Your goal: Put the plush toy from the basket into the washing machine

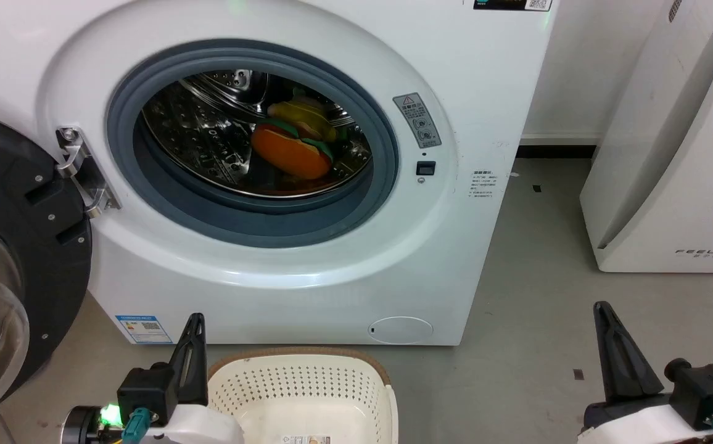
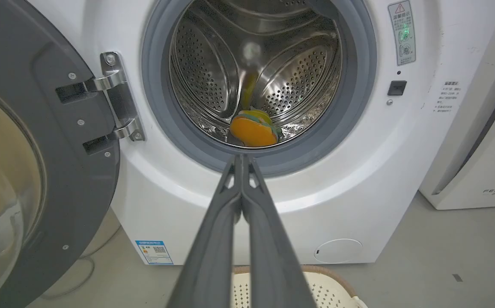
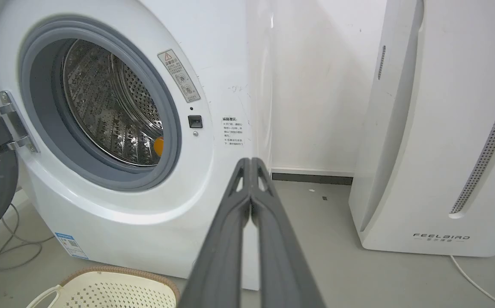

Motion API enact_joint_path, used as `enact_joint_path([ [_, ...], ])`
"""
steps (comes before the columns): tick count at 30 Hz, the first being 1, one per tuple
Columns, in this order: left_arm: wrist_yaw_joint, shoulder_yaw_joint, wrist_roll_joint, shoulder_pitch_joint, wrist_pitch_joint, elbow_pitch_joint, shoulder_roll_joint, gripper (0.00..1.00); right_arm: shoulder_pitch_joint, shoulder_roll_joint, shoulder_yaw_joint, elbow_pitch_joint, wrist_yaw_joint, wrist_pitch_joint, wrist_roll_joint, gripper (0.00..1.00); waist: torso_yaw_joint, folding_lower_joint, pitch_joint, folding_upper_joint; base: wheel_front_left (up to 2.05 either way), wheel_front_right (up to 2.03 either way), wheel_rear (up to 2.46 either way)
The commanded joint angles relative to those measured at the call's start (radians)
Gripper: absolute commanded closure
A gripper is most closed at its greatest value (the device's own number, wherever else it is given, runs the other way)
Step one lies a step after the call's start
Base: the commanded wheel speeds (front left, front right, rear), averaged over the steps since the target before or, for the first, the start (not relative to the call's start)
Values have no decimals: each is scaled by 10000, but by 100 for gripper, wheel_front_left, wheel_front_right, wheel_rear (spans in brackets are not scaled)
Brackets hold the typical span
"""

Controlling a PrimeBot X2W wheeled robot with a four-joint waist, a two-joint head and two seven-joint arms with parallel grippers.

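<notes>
You can see the toy (image 1: 292, 151) lying inside the washing machine (image 1: 486, 92), low in the shiny drum (image 1: 208, 142), near the middle of the head picture. Its orange end faces you. The dark door (image 1: 17, 246) stands open at the left edge. The basket (image 1: 307, 376) sits on the grey floor (image 1: 548, 308) at the bottom middle, just in front of the machine. Your left gripper (image 1: 195, 319) is at the lower left, just beside the basket, its fingers pressed together. Your right gripper (image 1: 602, 308) is at the lower right, well apart from the basket, its fingers together too.
</notes>
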Motion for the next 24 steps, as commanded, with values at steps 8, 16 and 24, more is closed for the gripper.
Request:
enact_joint_path([
  [8,-32,35,93,-69,202,-153,-6,100,-190,-1,35,32,-3,199,-132,100,-9,0,-3,0,0,0,0],
  [16,-43,41,111,-82,366,-236,-9,100,-232,-1,53,39,-4,364,-221,100,-18,0,-5,0,0,0,0],
  [24,-55,46,130,-95,529,-319,-11,100,-274,-1,70,46,-5,528,-310,100,-27,0,-7,0,0,0,0],
])
